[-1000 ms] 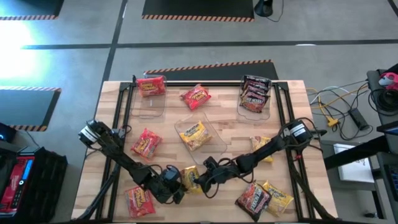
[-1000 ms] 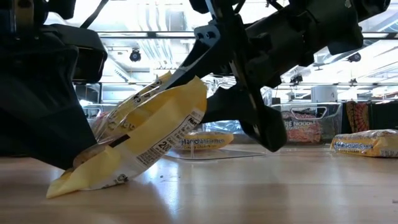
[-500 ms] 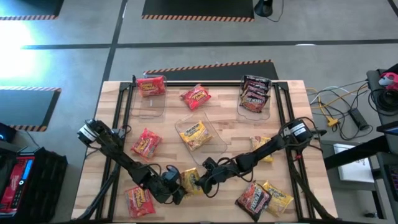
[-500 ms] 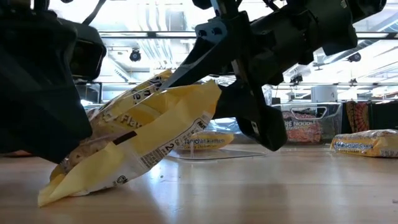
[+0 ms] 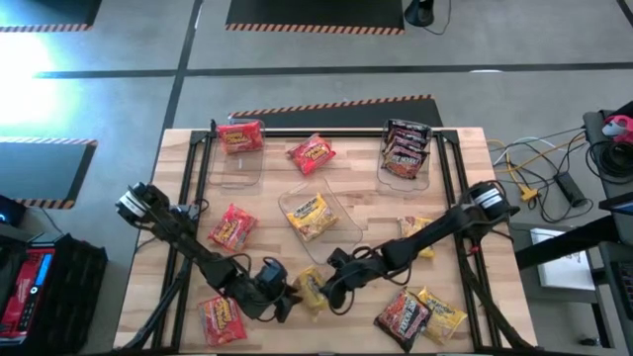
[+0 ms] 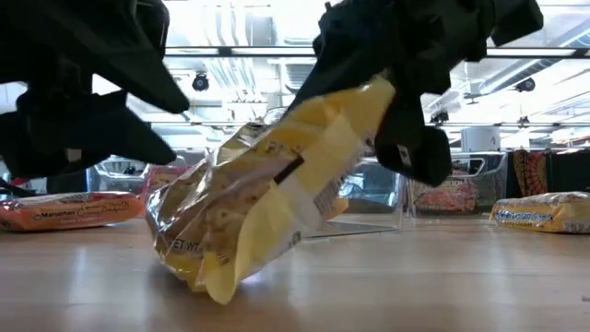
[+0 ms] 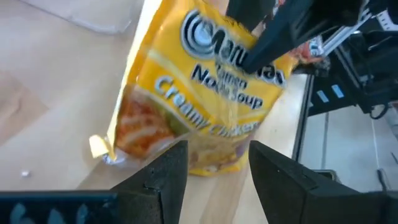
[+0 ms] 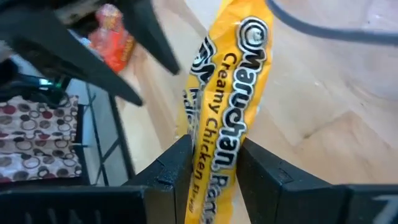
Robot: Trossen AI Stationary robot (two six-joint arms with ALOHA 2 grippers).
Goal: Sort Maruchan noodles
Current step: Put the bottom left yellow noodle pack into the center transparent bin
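Note:
A yellow Maruchan noodle packet [image 5: 313, 289] stands tilted near the table's front middle, its upper end in my shut right gripper [image 5: 329, 287]. My left gripper [image 5: 284, 297] hangs open just left of the packet. In the left wrist view its fingers stand on either side of the packet's lower edge [image 7: 211, 163]; in the low view they [image 6: 180, 129] are apart from it. More packets lie loose: red ones [image 5: 232, 227] [image 5: 223, 318] [image 5: 312, 153], yellow ones [image 5: 440, 311] [image 5: 415, 237] and a dark one [image 5: 401, 314]. My right gripper pinches the yellow packet's upper end [image 8: 217, 140] between its two fingers. They come slanting down from the table's right side. The packet hangs tilted below them, and its lower corner [image 6: 219, 293] is down at the tabletop.
Three clear bins stand farther back: one at the far left [image 5: 240, 163] with a red packet, one in the middle [image 5: 331, 229] with a yellow packet, one at the far right [image 5: 406, 176] with dark packets. Black rails [image 5: 450, 168] run along both table sides.
My left gripper has opened, let go of the yellow packet and risen. My right gripper has gone up with the packet's upper end. The packet still stands tilted, and its lower end has stayed at the table.

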